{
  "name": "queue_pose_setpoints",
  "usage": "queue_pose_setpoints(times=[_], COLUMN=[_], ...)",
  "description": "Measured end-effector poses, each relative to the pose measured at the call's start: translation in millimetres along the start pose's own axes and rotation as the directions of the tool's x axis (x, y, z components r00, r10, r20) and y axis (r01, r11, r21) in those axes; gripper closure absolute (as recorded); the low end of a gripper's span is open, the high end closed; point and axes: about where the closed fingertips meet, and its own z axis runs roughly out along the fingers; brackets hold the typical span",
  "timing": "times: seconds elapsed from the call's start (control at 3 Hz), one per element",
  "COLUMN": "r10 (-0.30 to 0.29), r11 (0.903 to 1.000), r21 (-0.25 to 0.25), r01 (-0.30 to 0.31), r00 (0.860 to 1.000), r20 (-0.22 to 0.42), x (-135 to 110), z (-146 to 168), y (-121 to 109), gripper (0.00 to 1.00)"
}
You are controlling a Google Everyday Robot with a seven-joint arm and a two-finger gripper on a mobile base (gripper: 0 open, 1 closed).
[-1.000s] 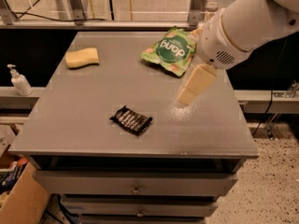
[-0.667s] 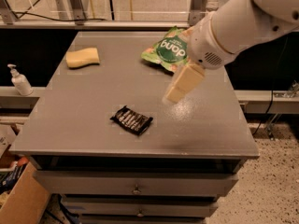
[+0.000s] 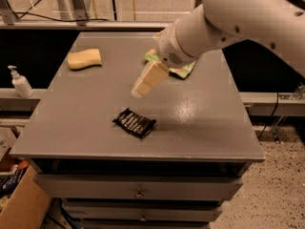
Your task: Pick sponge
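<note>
The sponge (image 3: pixel 85 59) is a pale-yellow wavy-sided block lying flat near the far left corner of the grey table (image 3: pixel 209 123). My gripper (image 3: pixel 139 89), with cream-yellow blocky fingers, hangs above the table's middle, to the right of the sponge and well apart from it. It holds nothing. The white arm comes in from the upper right and covers most of the green snack pouch (image 3: pixel 183 70).
A black ribbed packet (image 3: pixel 135 123) lies near the table's front, just below the gripper. A white pump bottle (image 3: pixel 19 83) stands on a ledge left of the table. Drawers run under the tabletop. A cardboard box (image 3: pixel 24 204) sits on the floor at lower left.
The arm and gripper have moved left across the table, toward the sponge side, now covering most of the green pouch. The sponge and black packet have not moved.
</note>
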Motion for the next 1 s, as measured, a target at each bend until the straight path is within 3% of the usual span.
queue_pose_setpoints(times=[1.0], r10=[0.102], r11=[0.9931], r21=[-0.074], r01=[-0.091], r00=[0.981], r20=[0.163], x=[-47], z=[113], y=[-37], gripper=[0.00])
